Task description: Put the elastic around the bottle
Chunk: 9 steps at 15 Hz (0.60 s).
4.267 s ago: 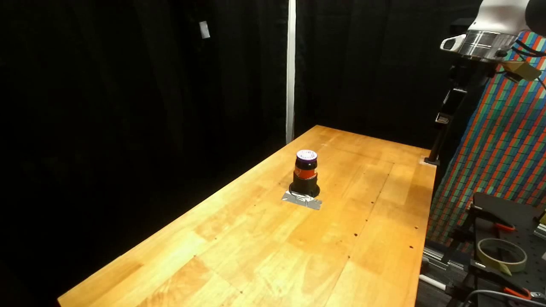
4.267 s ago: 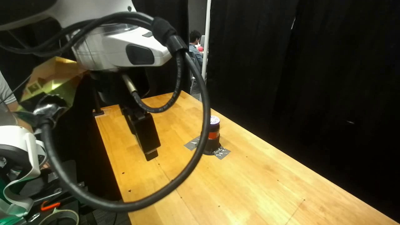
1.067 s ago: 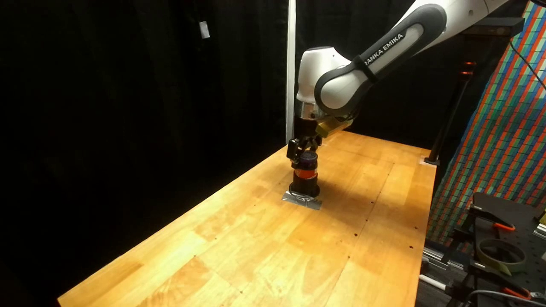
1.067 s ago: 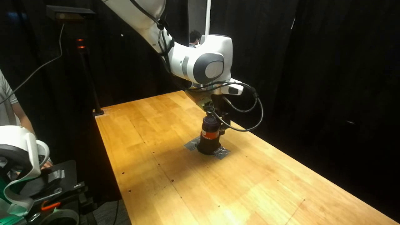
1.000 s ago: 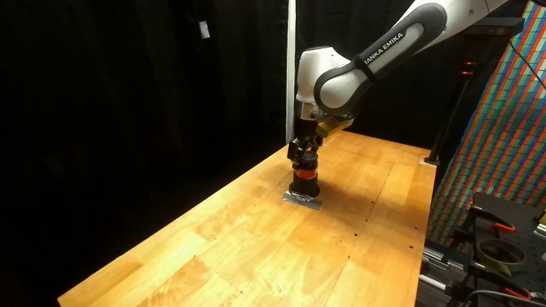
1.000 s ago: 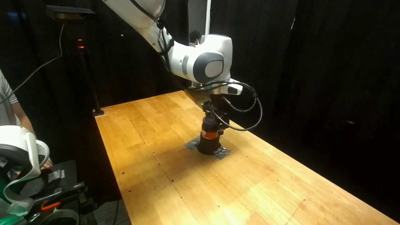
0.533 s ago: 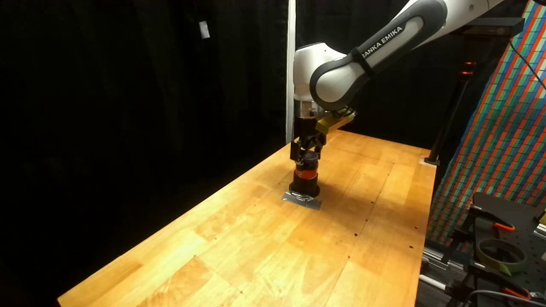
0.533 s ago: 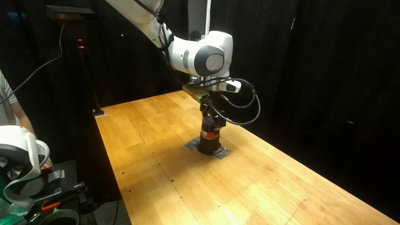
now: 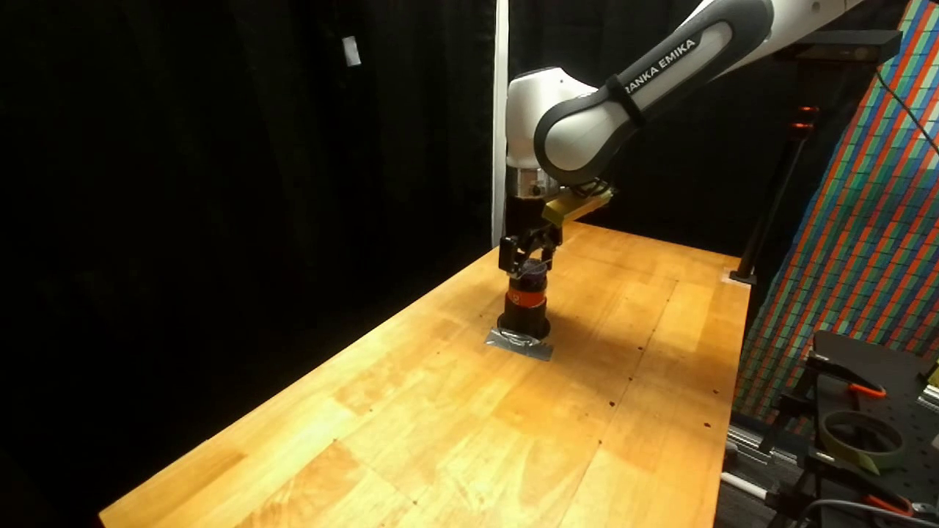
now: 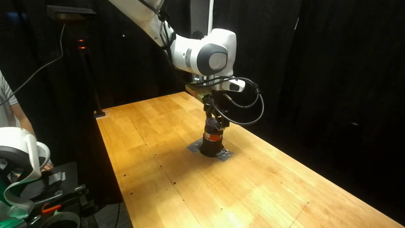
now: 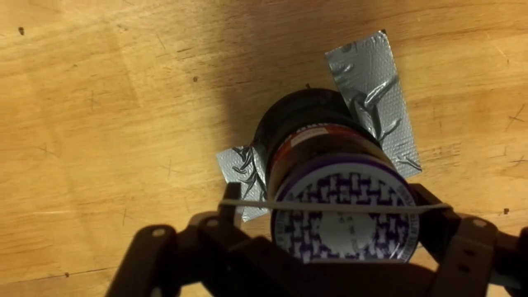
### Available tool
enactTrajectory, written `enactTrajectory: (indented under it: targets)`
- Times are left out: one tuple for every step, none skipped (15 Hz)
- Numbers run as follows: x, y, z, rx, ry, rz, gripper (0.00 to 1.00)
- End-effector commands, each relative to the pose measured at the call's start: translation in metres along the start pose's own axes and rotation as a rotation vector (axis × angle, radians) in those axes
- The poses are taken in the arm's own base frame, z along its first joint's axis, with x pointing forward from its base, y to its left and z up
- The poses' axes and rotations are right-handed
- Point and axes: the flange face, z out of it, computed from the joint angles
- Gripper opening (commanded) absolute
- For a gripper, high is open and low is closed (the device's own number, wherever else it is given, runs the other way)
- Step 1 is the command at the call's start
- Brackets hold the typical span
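Observation:
The bottle (image 9: 527, 298) stands upright on the wooden table, dark with an orange-red band. It also shows in an exterior view (image 10: 212, 137). In the wrist view I look down on its white and purple patterned lid (image 11: 348, 233). The pale elastic (image 11: 326, 207) is stretched between my two fingers and crosses over the lid; its far strand is not clear. My gripper (image 11: 328, 198) is open, one finger on each side of the lid. In both exterior views the gripper (image 9: 527, 262) (image 10: 216, 117) is right over the bottle's top.
The bottle stands in a black base (image 9: 524, 320) held to the table (image 9: 440, 425) by grey tape (image 11: 379, 103). A black side cart with a tape roll (image 9: 862, 440) stands beside the table. A person (image 10: 8, 98) is at the edge. A dark pole (image 9: 777, 169) rises at a table corner.
From 4.3 s ago the arm has come from the table's side to over the bottle. In the last second the gripper has risen slightly. The bottle has stayed in place.

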Motion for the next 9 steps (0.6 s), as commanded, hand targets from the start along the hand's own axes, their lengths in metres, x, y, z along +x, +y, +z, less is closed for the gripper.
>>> enactTrajectory:
  targets:
    - [-0.009,0.01,-0.011,-0.01,-0.025,0.011,1.0]
    - [-0.012,0.011,-0.01,-0.006,-0.04,0.006,1.0]
    - [-0.015,0.011,-0.006,-0.01,-0.045,0.003,1.0]
    - [-0.017,0.012,-0.002,-0.012,-0.049,0.004,1.0]
    - [-0.02,0.012,0.002,-0.014,-0.051,0.005,1.0]
    - [-0.024,0.012,0.006,-0.016,-0.058,0.003,1.0]
    - [-0.028,0.012,0.01,-0.016,-0.06,0.0,1.0]
    - [-0.032,0.012,0.012,-0.019,-0.06,-0.002,1.0]
    - [-0.038,0.012,0.014,-0.02,-0.055,-0.003,1.0]
